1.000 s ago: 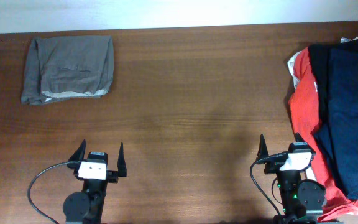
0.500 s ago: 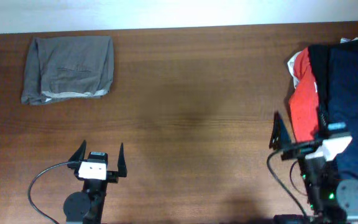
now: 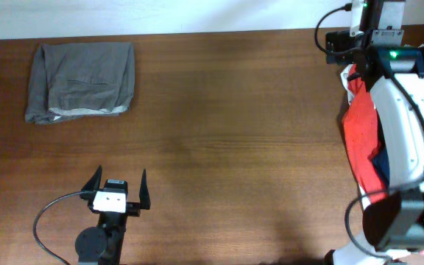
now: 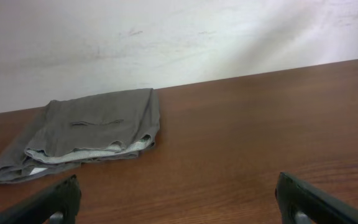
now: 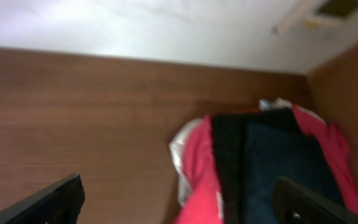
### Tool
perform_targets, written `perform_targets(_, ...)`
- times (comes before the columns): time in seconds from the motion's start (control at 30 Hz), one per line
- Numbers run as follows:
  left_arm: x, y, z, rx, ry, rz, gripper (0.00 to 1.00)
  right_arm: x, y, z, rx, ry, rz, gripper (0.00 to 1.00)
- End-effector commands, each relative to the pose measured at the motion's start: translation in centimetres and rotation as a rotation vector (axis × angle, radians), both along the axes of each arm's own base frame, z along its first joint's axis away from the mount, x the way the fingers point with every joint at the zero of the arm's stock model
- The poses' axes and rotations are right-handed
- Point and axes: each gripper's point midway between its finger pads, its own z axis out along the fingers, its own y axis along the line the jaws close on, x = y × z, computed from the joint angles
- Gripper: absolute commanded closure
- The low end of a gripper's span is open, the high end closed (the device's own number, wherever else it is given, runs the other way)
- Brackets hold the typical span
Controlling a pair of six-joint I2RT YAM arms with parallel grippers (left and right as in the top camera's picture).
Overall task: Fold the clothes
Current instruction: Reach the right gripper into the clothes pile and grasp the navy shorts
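Clothes are seen in two places. A folded grey-brown garment (image 3: 81, 79) is laid flat at the far left corner of the counter (image 3: 234, 132), well apart from the left jaws, which are held spread and empty close to the near edge and are pointed toward it.

A loose pile is heaped along the right edge. In it a red garment (image 3: 358, 136) is spread at the inner side, with a black garment (image 5: 229, 155) and a navy garment (image 5: 278, 168) laid over it. The right arm (image 3: 403, 118) is stretched above this pile toward the far right corner. The right jaws are shown by the blurred wrist view as spread wide and empty, with the pile framed between their tips; no contact with the cloth can be made out.

Dark brown wood grain is shown across the counter, and its far edge is met by a pale wall (image 4: 166, 37). A black cable (image 3: 50, 213) is looped beside the left arm (image 3: 101, 235).
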Motion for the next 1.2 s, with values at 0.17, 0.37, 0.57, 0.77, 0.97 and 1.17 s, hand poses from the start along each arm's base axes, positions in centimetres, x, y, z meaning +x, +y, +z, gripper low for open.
perform_targets(0.17, 0.0, 0.1, -0.2, -0.009, 0.002, 0.008, 0.0, 1.1, -16.8, -14.7, 0.007, 0.171, -0.35, 0.32)
perform_targets(0.37, 0.0, 0.1, -0.2, -0.009, 0.002, 0.008, 0.0, 3.4, -20.5, -20.9, 0.228, 0.06, -0.281, 0.39)
perform_targets(0.57, 0.0, 0.1, -0.2, -0.009, 0.002, 0.008, 0.0, 3.4, -21.0, -23.8, 0.197, 0.098, -0.282, 0.47)
perform_targets(0.77, 0.0, 0.1, -0.2, -0.009, 0.002, 0.008, 0.0, 3.5, -21.5, -23.6, 0.184, 0.083, -0.306, 0.96)
perform_targets(0.97, 0.0, 0.1, -0.2, -0.009, 0.002, 0.008, 0.0, 5.7, -16.5, -7.9, 0.198, -0.158, -0.136, 0.96)
perform_targets(1.17, 0.0, 0.1, -0.2, -0.009, 0.002, 0.008, 0.0, 2.5, 11.5, -8.5, 0.396, 0.172, 0.228, 0.96)
